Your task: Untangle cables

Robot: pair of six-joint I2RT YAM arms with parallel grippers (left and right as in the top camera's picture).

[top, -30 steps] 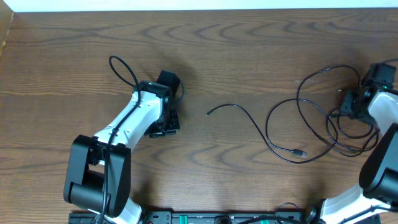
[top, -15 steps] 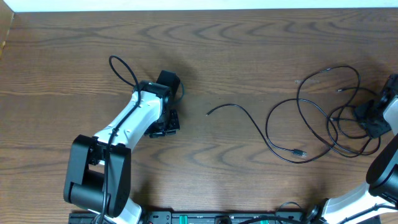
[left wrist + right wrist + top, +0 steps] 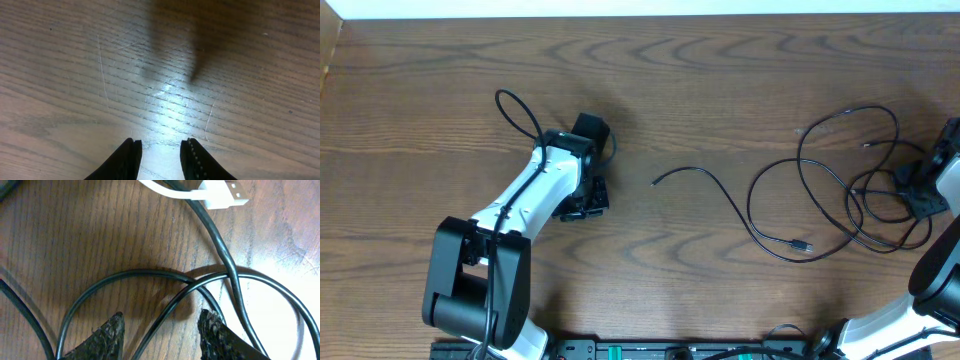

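Guessing the cables [image 3: 226,255] at the right edge of the table [image 3: 680,60] are light n floppy, so pinch one strand beside the crossing. R claw [image 3: 164,319] half-open over them w/ nothing gripped, L claw [image 3: 161,146] narrow n empty.

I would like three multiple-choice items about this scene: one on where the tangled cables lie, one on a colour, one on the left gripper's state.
1. Where on the table is the tangle of black cables?
A. left side
B. middle
C. right side
2. What colour is the USB plug in the right wrist view?
A. white
B. red
C. black
3. The left gripper is:
A. shut on a cable
B. open and empty
C. out of view
Answers: 1 C, loops by the right gripper; 2 A, its shell is plainly white; 3 B, only bare wood shows between its fingers.
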